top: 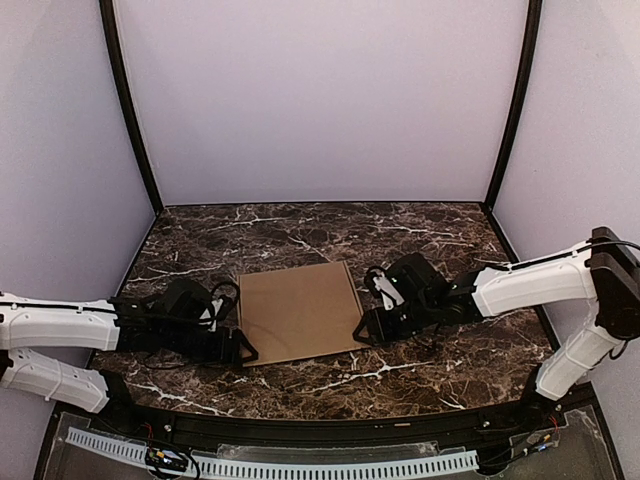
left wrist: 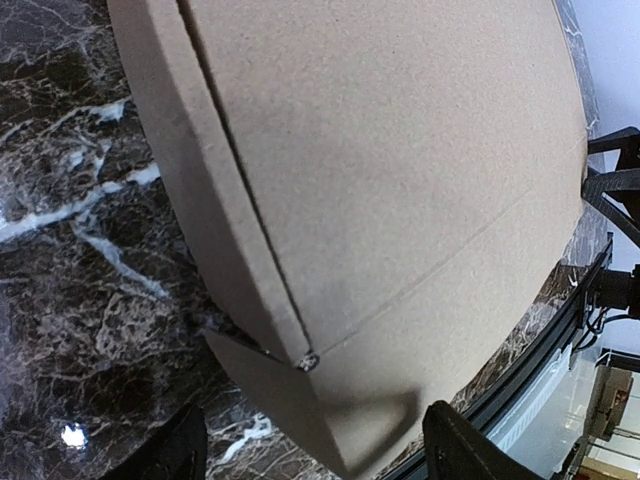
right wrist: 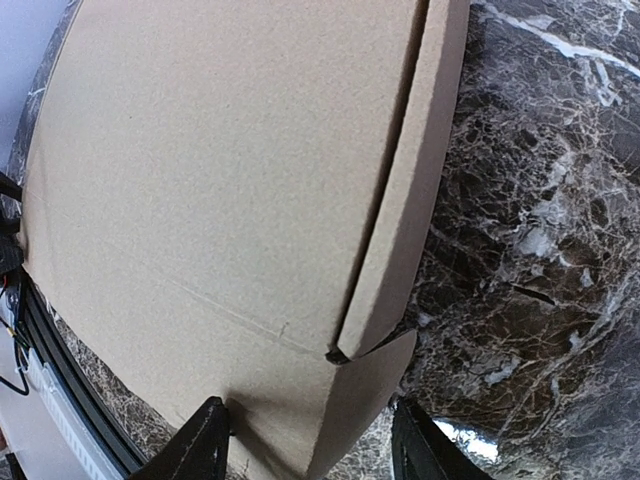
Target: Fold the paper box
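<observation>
Your left gripper (top: 243, 350) is released. In its wrist view the two fingers (left wrist: 462, 445) stand wide apart. The near left corner of the box (top: 300, 311) lies between them and touches neither.

Your right gripper (top: 368, 326) is unclenched too, its jaws apart and straddling the near right corner. One finger (right wrist: 205, 445) overlaps the box's near edge, and you cannot tell whether it presses there. The other sits just beside the corner, apart from it.

Both arms reach in low from the sides, the left from the table's left edge and the right from its right edge. Each gripper meets the box at one near corner.

The box is plain brown and flat, its lid down but the front flap not tucked in. It lies in the middle of the table (top: 420, 235), nearer the near edge than the far one, and is turned a little off square with those edges. A crease runs across the top close to the near side. A narrow side wall shows along each outer edge. At each near corner, where side wall and front meet, you can see a small dark gap.
</observation>
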`<state>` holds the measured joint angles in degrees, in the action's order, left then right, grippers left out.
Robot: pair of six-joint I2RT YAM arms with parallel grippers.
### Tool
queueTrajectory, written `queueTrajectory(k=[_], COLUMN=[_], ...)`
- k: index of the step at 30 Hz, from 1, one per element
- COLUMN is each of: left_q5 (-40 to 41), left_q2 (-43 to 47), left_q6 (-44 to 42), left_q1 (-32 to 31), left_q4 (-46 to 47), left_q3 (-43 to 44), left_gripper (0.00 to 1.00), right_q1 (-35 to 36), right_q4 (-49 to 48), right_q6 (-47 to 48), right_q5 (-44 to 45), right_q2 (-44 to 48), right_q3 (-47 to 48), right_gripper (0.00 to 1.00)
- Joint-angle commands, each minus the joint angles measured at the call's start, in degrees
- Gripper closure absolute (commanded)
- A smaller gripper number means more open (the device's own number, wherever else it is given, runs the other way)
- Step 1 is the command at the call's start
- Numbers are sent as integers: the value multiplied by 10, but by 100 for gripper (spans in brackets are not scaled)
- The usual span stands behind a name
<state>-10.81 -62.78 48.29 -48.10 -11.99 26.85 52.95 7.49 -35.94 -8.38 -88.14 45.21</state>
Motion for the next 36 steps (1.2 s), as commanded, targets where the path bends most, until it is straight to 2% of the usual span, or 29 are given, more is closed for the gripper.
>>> queueTrajectory(k=[1,20,29,36], left_q5=[-17,-19,-12,12], left_q2=[-22,-31,-31,-35], left_q6=[20,26,17,-13], left_q1=[2,3,3,3], left_q4=[57,77,66,12], left_q3=[-4,-8,-5,14], left_gripper=[28,48,50,51], right_q1=[-7,-12,-12,-12], right_q4=[-16,-53,-63,-72], right_q6=[-3,-22,-26,-22], right_q5=[-9,-42,-47,-50], right_q2=[-6,-9,-16,-35], right_q3=[9,-9,-14,-14], right_gripper=[47,59,63,66])
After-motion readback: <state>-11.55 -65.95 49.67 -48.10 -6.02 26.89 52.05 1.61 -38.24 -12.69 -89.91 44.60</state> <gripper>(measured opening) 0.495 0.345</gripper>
